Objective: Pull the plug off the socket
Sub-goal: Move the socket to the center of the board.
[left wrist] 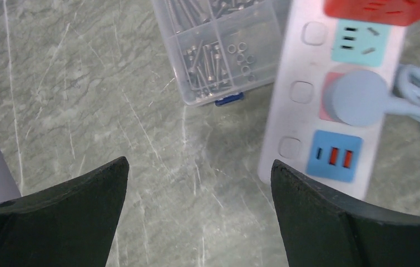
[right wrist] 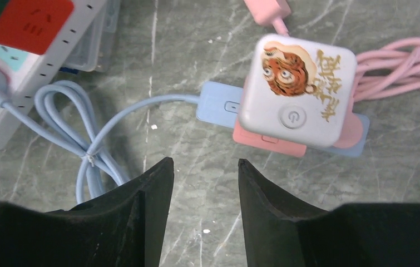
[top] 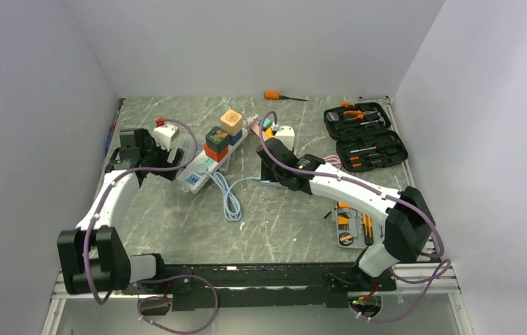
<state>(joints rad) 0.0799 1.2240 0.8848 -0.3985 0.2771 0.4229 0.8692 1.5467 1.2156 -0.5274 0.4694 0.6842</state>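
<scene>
A round light-blue plug [left wrist: 355, 99] sits in a pink socket of the white power strip [left wrist: 302, 61]. Its blue cable [right wrist: 85, 144] loops over the table. In the top view the strip [top: 196, 176] lies at centre left with the plug [top: 206, 165] near its front end. My left gripper [left wrist: 199, 161] is open wide and empty over bare table, left of the strip's end; in the top view it [top: 157, 155] is beside the strip. My right gripper [right wrist: 204, 161] is open and empty, right of the cable loop; it also shows in the top view [top: 269, 159].
A clear screw box [left wrist: 218, 44] lies beside the strip. Red, green and wooden cube adapters [top: 220, 136] stand on the strip. A white tiger-print box [right wrist: 296, 89] with a pink cable [right wrist: 402, 67] lies ahead of my right gripper. An open tool case [top: 365, 136] is at back right.
</scene>
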